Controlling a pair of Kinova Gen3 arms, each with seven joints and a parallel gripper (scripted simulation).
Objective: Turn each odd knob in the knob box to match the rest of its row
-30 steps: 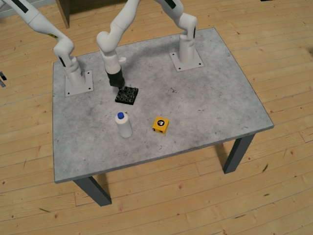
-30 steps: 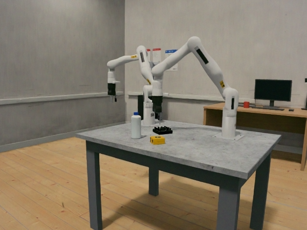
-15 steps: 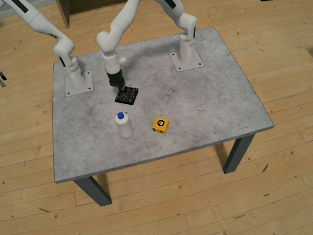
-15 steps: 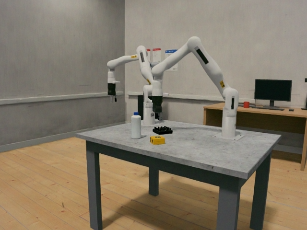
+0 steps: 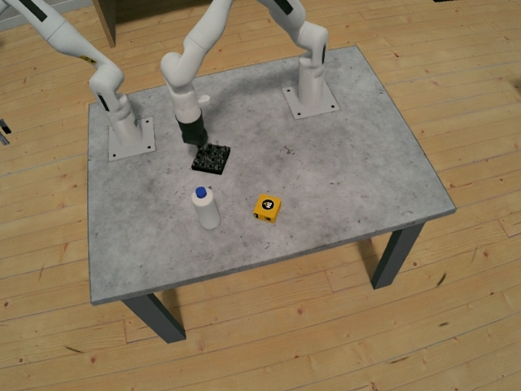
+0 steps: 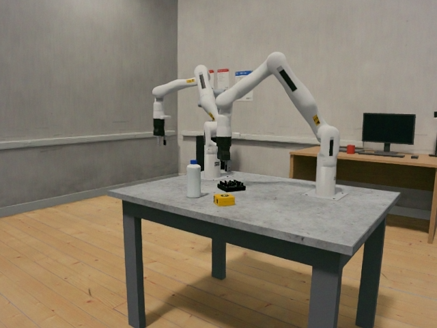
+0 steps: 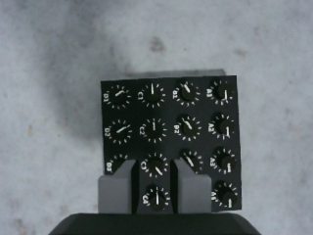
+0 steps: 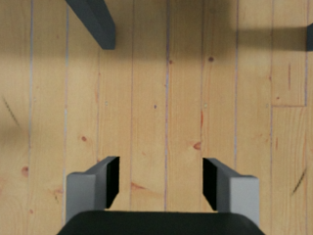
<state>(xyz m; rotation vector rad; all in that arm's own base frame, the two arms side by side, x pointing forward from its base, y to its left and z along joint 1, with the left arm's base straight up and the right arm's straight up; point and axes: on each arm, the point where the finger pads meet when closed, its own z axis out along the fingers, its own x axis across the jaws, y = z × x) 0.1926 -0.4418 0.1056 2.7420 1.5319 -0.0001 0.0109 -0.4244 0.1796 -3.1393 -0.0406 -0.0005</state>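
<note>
Knob box (image 5: 211,159) (image 6: 231,185) (image 7: 170,142): located behind the white bottle (image 5: 207,210) (image 6: 193,180). Left gripper (image 5: 203,146) (image 6: 225,165) (image 7: 155,188) — fingers part-spread, pinching nothing; right gripper (image 6: 161,141) (image 7: 155,188) wide. Misaligned descent over C3 could disturb C4.Knob box (image 5: 211,159) (image 6: 231,185) (image 7: 170,142): located behind the white bottle (image 5: 207,210) (image 6: 193,180). Left gripper (image 5: 203,146) (image 6: 225,165) (image 7: 155,188) — fingers part-spread, pinching nothing; right gripper (image 6: 161,141) (image 8: 161,183) wide. Misaligned descent over C3 could disturb C4.
</note>
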